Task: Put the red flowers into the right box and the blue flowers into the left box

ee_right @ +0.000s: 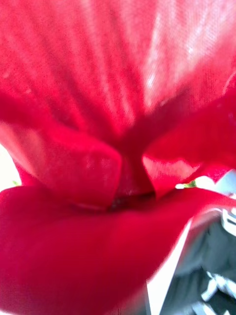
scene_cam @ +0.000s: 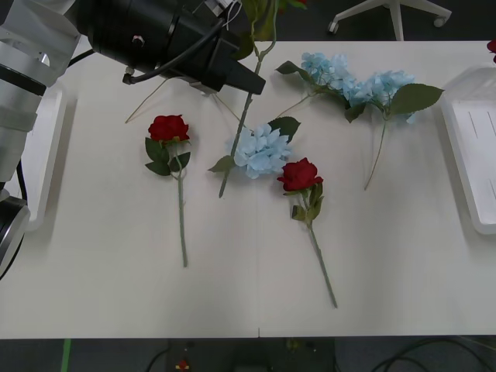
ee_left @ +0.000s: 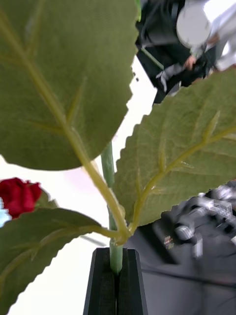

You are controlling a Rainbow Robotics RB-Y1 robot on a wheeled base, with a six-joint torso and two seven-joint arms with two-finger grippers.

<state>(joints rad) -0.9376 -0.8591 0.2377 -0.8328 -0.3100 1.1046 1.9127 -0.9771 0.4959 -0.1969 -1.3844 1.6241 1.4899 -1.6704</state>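
Observation:
My left gripper (ee_left: pixel 116 275) is shut on the thick green stem (scene_cam: pixel 246 108) of a red flower, held above the table's far middle. Its serrated leaves (ee_left: pixel 64 83) crowd the left wrist view, and a scrap of red (scene_cam: pixel 297 2) shows beside them at the front view's far edge. Two more red flowers (scene_cam: pixel 169 128) (scene_cam: pixel 300 174) lie flat on the table. One blue flower (scene_cam: pixel 261 149) lies between them and two (scene_cam: pixel 325 66) (scene_cam: pixel 391 81) lie far right. Red petals (ee_right: pixel 118 147) press close in the right wrist view. The left box (scene_cam: pixel 50 147) and right box (scene_cam: pixel 474 155) flank the table.
My left arm (scene_cam: pixel 155 35) reaches across the table's far left corner, covering part of the left box. A bit of red (scene_cam: pixel 492 48) shows at the right edge beyond the right box. A chair base (scene_cam: pixel 391 12) stands on the floor behind the table.

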